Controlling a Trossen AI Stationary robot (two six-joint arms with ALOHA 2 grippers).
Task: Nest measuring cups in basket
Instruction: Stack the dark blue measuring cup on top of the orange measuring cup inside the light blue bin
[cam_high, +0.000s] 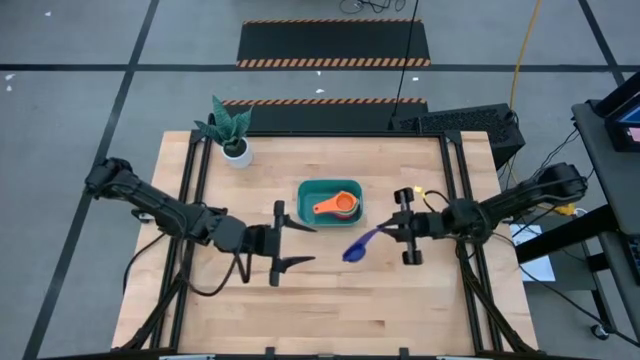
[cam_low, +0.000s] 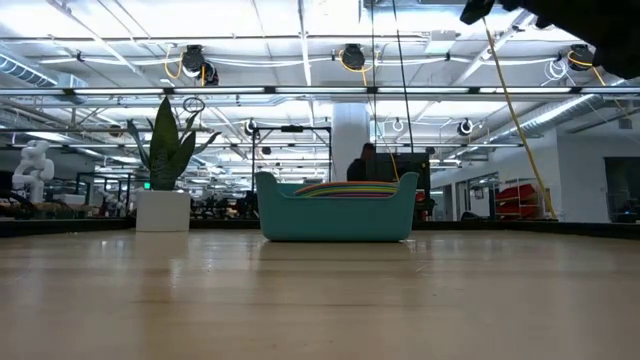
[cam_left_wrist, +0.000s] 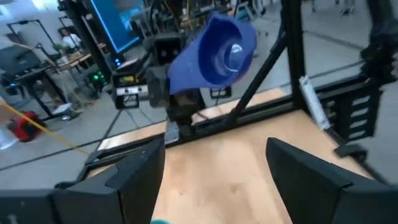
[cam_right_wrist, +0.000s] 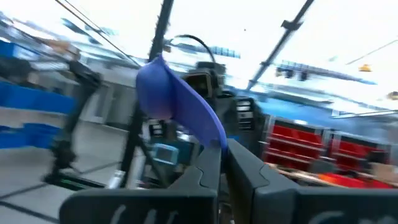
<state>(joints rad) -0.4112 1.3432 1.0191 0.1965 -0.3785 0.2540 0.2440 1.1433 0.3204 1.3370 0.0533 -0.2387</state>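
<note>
Blue cup aloft; stacked cups in basket

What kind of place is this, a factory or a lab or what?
Most likely a robotics lab or workshop in a big industrial hall. A wooden table stands on a grey floor marked with striped hazard tape; the low view shows high ceilings with cable reels, and red storage bins sit behind.

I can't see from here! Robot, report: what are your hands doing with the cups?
Right gripper shut on dark blue cup, held above the table beside the basket. Left gripper open, empty. Orange cup stacked in basket. Nothing blocking.
</note>
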